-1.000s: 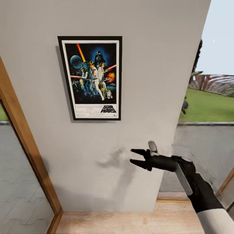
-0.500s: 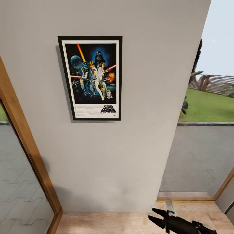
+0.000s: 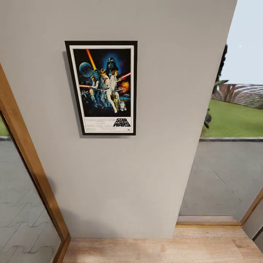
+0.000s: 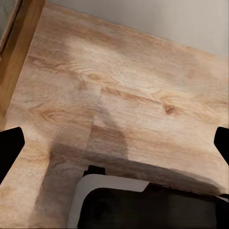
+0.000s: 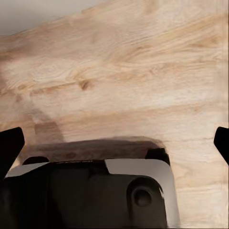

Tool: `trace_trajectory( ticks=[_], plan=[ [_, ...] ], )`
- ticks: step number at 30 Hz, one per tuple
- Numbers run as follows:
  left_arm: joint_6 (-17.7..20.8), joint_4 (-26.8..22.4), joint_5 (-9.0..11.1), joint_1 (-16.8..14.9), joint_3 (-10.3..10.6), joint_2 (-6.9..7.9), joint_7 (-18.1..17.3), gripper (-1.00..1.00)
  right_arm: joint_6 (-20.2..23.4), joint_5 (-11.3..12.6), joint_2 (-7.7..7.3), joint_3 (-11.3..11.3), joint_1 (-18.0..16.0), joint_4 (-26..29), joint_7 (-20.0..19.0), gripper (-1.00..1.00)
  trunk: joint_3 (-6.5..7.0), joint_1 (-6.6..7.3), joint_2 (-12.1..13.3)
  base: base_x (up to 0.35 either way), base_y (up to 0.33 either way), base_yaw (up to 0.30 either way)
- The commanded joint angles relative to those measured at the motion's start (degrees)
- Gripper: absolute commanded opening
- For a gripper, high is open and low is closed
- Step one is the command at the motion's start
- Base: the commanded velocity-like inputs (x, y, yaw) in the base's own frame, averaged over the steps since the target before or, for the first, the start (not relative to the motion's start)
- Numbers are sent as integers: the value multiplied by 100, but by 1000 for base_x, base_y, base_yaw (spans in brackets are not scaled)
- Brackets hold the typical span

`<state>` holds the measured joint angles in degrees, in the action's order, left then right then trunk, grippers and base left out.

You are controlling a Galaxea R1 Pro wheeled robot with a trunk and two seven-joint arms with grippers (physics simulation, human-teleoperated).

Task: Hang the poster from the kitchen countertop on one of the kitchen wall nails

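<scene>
We see the poster point(image 3: 101, 87) hanging flat on the wall point(image 3: 160, 109); both claws point(image 4: 114, 143) point(image 5: 114, 143) spread apart over wood floor point(image 3: 146, 250).

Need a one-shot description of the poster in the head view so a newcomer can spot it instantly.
Start at the broad pale grey wall between a wooden door frame and a window onto grass. The poster hangs flat on its upper part, upright. It is the wall's one colourful thing: black border, white margin, figures on dark blue, "STAR WARS" at the bottom.
</scene>
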<state>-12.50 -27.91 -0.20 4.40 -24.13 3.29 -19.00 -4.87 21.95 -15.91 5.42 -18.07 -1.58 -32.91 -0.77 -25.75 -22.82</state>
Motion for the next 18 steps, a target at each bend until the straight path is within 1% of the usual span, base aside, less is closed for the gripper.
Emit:
trace_trajectory(
  ticks=[1, 2, 3, 4, 5, 6, 7, 8, 9, 10, 11, 12, 18],
  plan=[
    [-3, 46, -5, -1, -34, -2, -34, 100, -33, 44, 47, 48, -7, -41, 256, 100, -8, -3, -9, 0, 0, 0],
    [-4, 97, -7, -1, -37, 1, -27, 100, -31, 45, 92, 50, -5, -59, 518, 100, -8, -3, -9, 0, 0, 0],
    [-5, 211, -11, -1, -39, 6, -15, 100, -26, 45, 186, 52, 1, -87, 1001, 100, -8, -3, -9, 0, 0, 0],
    [-5, 275, -14, -1, -37, 7, -3, 100, -23, 45, 231, 53, 3, -98, 1223, 100, -8, -3, -9, 0, 0, 0],
    [-6, 402, -17, -1, -33, 10, 56, 100, -20, 49, 317, 54, 18, -114, 1625, 100, -8, -3, -9, 0, 0, 0],
    [-6, 461, -19, -1, -29, 10, 103, 100, -19, 52, 357, 54, 25, -119, 1800, 100, -8, -3, -9, 0, 0, 0],
    [-7, 563, -20, -1, -20, 10, 236, 100, -19, 56, 420, 53, 33, -127, 2096, 100, -8, -3, -9, 0, 0, 0],
    [-5, 606, -21, -1, -17, 9, 342, 100, -23, 58, 441, 52, 37, -128, 2217, 100, -8, -3, -9, 0, 0, 0],
    [-3, 673, -24, -1, -12, 7, 528, 100, -29, 62, 472, 50, 41, -130, 2392, 100, -8, -3, -9, 0, 0, 0],
    [-2, 697, -25, -1, -12, 7, 617, 100, -31, 66, 485, 49, 43, -130, 2454, 100, -8, -3, -9, 0, 0, 0],
    [0, 755, -27, -1, -9, 8, 793, 100, -36, 70, 510, 48, 46, -131, 2575, 100, -8, -3, -9, 0, 0, 0],
    [1, 790, -26, -1, -7, 10, 859, 100, -34, 74, 521, 48, 47, -135, 2621, 100, -8, -3, -9, 0, 0, 0],
    [1, 843, -24, -1, 2, 13, 953, 100, -38, 75, 536, 45, 49, -133, 2685, 100, -8, -3, -9, 0, 0, 0]
  ],
)
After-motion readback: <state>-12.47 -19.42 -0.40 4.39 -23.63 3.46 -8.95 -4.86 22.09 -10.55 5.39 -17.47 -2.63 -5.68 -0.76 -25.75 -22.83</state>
